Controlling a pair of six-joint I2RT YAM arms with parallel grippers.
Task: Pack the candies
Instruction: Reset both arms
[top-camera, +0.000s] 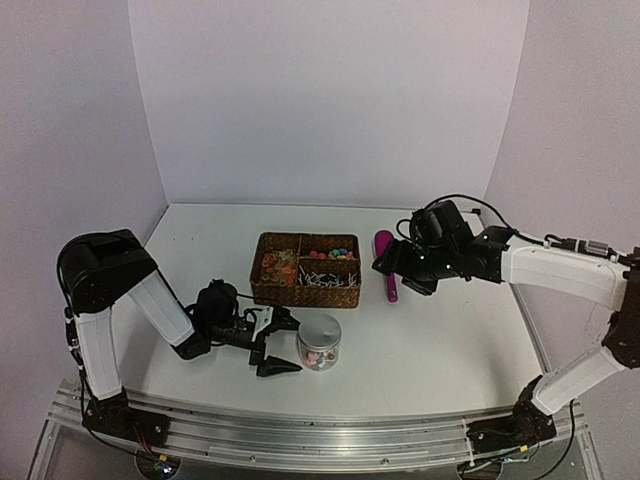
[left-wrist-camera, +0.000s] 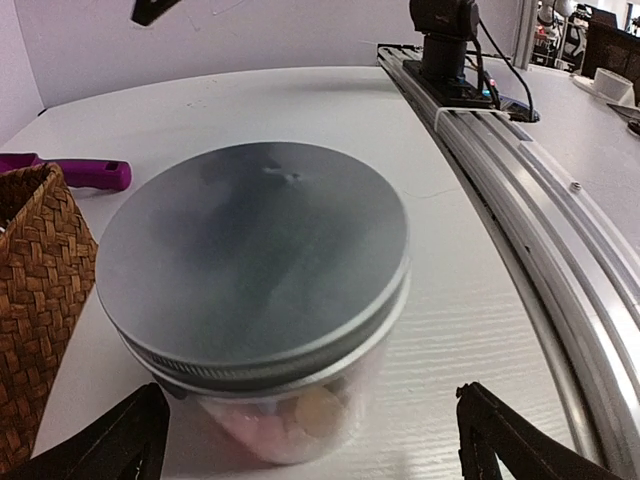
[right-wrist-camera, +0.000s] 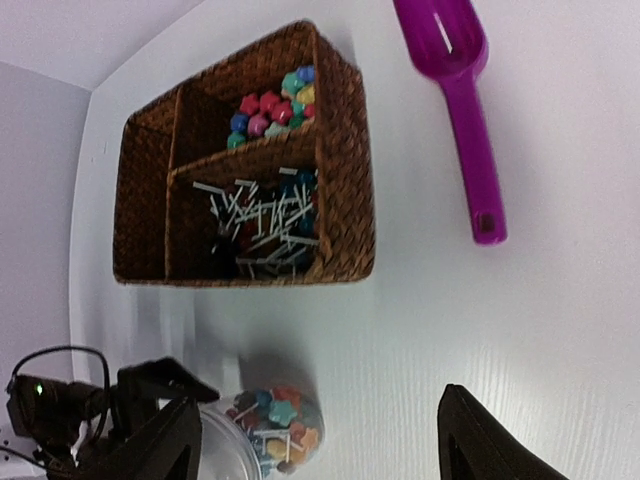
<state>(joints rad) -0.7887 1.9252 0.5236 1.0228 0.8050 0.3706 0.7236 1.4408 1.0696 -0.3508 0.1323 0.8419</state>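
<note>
The candies (right-wrist-camera: 270, 105) lie in the 3 compartments of a wicker basket (top-camera: 300, 297) mid-table (top-camera: 430, 340), jumbled with no shared axis. More fill an upright, lidded jar (left-wrist-camera: 255, 250) just in front of it. The left tool (top-camera: 287, 345) stands apart on either side of the jar. The right tool (right-wrist-camera: 320, 450) is apart and empty above the scoop (right-wrist-camera: 470, 120), whose handle points toward the arms.

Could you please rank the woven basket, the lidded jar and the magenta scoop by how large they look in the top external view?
1. Woven basket: clearly the largest.
2 and 3. Lidded jar and magenta scoop: too close to rank. The scoop is longer but thin, while the jar is shorter but wider.
</note>
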